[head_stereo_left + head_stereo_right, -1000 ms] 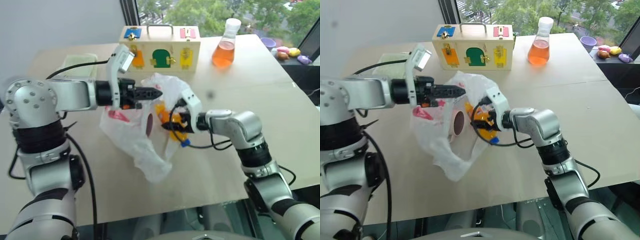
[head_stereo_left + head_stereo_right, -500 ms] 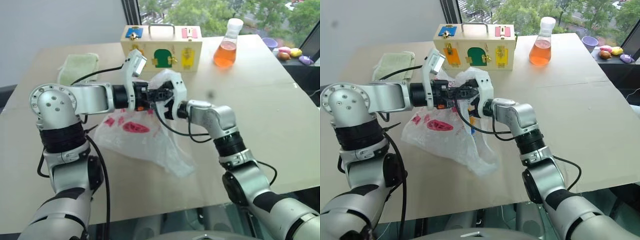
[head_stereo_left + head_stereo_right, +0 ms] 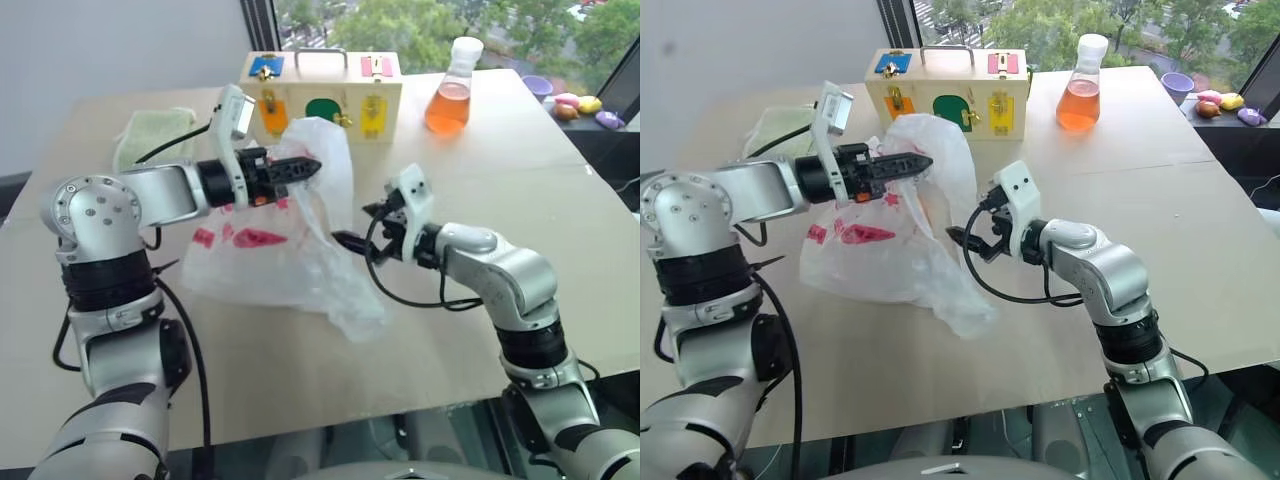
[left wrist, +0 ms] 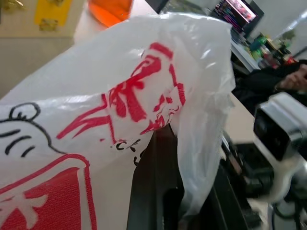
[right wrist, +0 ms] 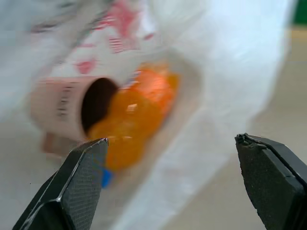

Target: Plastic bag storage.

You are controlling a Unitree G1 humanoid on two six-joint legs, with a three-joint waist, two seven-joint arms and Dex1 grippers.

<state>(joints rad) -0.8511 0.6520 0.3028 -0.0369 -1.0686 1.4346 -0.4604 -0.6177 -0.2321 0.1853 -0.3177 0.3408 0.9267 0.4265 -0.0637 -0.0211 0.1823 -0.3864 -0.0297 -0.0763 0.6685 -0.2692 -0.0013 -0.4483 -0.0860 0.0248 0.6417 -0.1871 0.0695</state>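
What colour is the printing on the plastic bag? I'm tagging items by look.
Red, with some black line drawing, on the plastic bag; clearest in the left wrist view.

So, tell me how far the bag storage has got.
Done: a pink mug and an orange item already lie inside the plastic bag. In hand: the left gripper is shut on the bag's top, lifting it, while the right gripper is open beside it. Left: the bag is not yet folded or stowed.
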